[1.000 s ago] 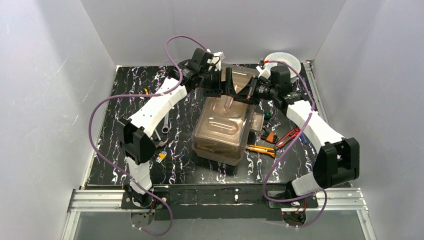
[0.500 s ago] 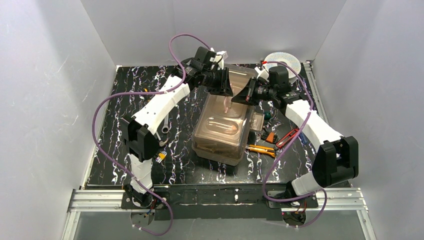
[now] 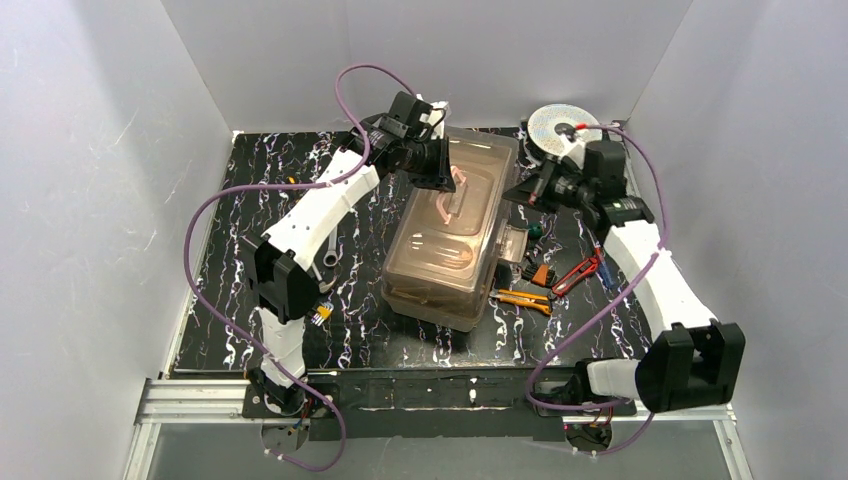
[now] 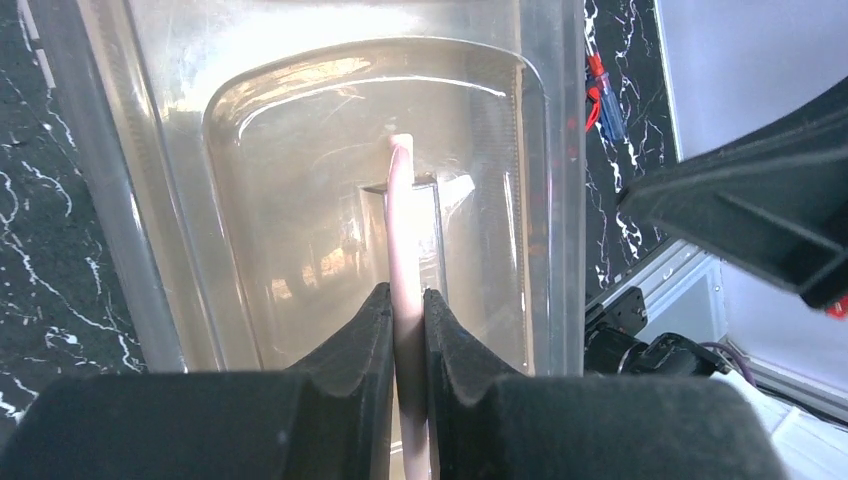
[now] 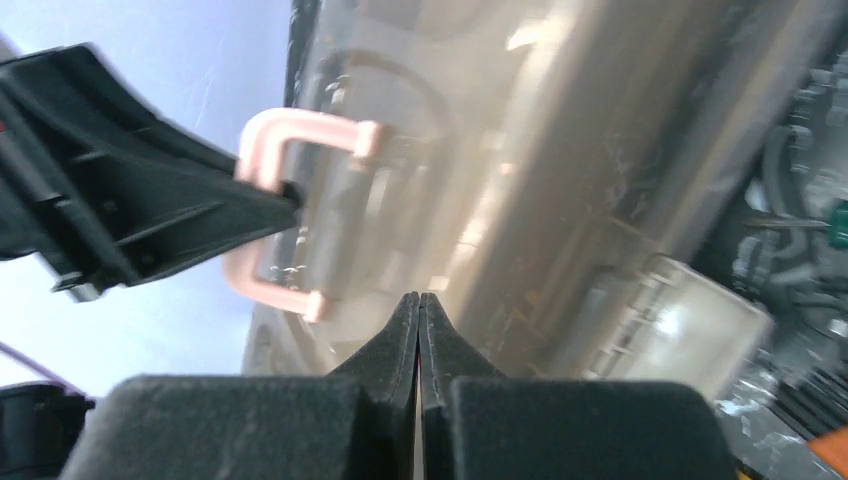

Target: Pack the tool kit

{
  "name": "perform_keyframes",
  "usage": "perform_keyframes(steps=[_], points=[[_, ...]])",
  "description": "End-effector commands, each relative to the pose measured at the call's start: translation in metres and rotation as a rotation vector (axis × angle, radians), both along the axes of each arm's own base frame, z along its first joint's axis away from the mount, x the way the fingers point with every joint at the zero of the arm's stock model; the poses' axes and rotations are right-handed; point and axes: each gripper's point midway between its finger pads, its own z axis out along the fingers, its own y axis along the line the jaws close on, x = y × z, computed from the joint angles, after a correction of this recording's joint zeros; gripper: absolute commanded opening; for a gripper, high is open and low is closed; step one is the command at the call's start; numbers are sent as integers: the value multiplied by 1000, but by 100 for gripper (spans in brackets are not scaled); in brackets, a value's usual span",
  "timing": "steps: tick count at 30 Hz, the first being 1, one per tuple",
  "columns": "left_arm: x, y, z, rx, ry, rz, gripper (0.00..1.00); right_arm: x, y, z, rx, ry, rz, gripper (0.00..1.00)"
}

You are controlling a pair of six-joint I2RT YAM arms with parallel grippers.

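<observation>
While your left gripper (image 4: 405,300) clamped the cream handle (image 4: 400,200) of the toolbox (image 3: 440,265) and your right gripper (image 5: 419,300) hung shut on nothing, you seemed mid lid-handling, and the orange pliers (image 3: 522,299) to its right needed packing next.

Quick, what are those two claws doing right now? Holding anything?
Left gripper: closed on the cream handle of the toolbox.
Right gripper: closed, holding nothing.

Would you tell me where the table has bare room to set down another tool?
Bare table lies along the near edge before the toolbox, and along the left edge outside the left arm. Right of the toolbox is crowded: orange pliers, red cutters, spool.
</observation>
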Motion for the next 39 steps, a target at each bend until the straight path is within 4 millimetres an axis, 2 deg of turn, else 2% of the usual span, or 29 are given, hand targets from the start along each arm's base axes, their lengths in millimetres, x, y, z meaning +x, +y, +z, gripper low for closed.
perform_keyframes(steps=[1, 2, 3, 4, 5, 7, 9, 14, 19, 23, 29, 33, 35, 39], points=[[7, 13, 48, -3, -166, -13, 0, -1, -42, -15, 29, 3, -105, 3], [8, 14, 54, -13, -179, -11, 0, -2, -50, -21, 32, 15, -134, 13], [7, 14, 60, -26, -192, -8, 0, -4, -54, -25, 36, 17, -148, 27], [7, 15, 64, -42, -195, -6, 0, -5, -55, -30, 40, 12, -155, 46], [7, 15, 67, -63, -195, -5, 0, -7, -56, -34, 43, 9, -159, 58], [5, 18, 75, -113, -188, 3, 0, -9, -57, -44, 42, 19, -171, 68], [7, 23, 75, -161, -159, 20, 0, -7, -58, -55, 32, 45, -183, 72], [7, 37, 68, -255, -94, 55, 0, 13, -70, -73, -27, 81, -264, 74], [5, 51, 57, -279, -66, 89, 0, 46, -76, -78, -90, 79, -332, 65], [7, 59, 59, -356, -38, 83, 0, 64, -64, -88, -87, 111, -306, 60], [10, 66, 53, -431, 22, 66, 0, 84, -40, -94, -118, 120, -227, 61], [9, 70, 52, -449, 24, 59, 0, 94, -30, -107, -206, 162, -200, 61], [10, 78, 51, -438, 21, 74, 0, 95, -29, -116, -236, 175, -203, 60], [18, 107, 54, -458, -2, 139, 0, 98, -31, -124, -270, 176, -203, 56]])
